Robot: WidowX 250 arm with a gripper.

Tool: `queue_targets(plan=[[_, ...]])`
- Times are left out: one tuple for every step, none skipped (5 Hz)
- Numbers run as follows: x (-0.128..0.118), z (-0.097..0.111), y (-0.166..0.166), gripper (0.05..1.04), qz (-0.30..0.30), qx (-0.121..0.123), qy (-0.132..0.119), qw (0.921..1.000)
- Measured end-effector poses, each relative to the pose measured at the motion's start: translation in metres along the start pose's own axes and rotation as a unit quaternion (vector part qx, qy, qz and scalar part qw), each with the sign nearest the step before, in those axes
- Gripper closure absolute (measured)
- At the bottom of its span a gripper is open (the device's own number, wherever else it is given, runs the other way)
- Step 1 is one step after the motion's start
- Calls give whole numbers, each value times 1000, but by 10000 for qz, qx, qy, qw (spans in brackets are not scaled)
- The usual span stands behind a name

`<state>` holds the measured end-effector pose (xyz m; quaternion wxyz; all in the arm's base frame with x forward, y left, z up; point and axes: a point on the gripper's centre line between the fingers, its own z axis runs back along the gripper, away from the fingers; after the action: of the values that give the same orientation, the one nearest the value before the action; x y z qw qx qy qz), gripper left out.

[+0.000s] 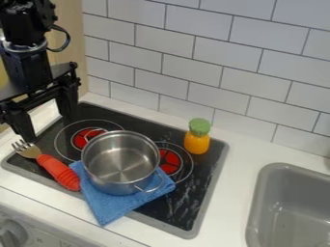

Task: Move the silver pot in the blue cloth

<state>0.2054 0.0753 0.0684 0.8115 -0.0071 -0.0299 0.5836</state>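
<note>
Pot [120, 164] on blue cloth [111, 208], clear of the parted fingers [24, 126], to their lower right.

No text, label or number can be read; the small marks [38, 240] on the stove's front panel [50, 237] are illegible.

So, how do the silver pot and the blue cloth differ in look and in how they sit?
The silver pot is round, shiny metal with loop handles; the blue cloth is matte fabric with pointed corners. The silver pot stands upright, its open top facing up, while the blue cloth lies spread beneath it. The silver pot stays within the stovetop, whereas the blue cloth pokes past its front edge. Both are over the stovetop.
</note>
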Motion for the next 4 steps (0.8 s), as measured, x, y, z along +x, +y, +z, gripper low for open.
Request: queue_targets(plan=[[-10,-10,11,85,6,180,167,9997],[-25,-9,14,85,-216,-10,136,9997],[-40,-3,7,85,-675,-165,53,9976],[-54,-1,0,85,-1086,-217,36,9938]])
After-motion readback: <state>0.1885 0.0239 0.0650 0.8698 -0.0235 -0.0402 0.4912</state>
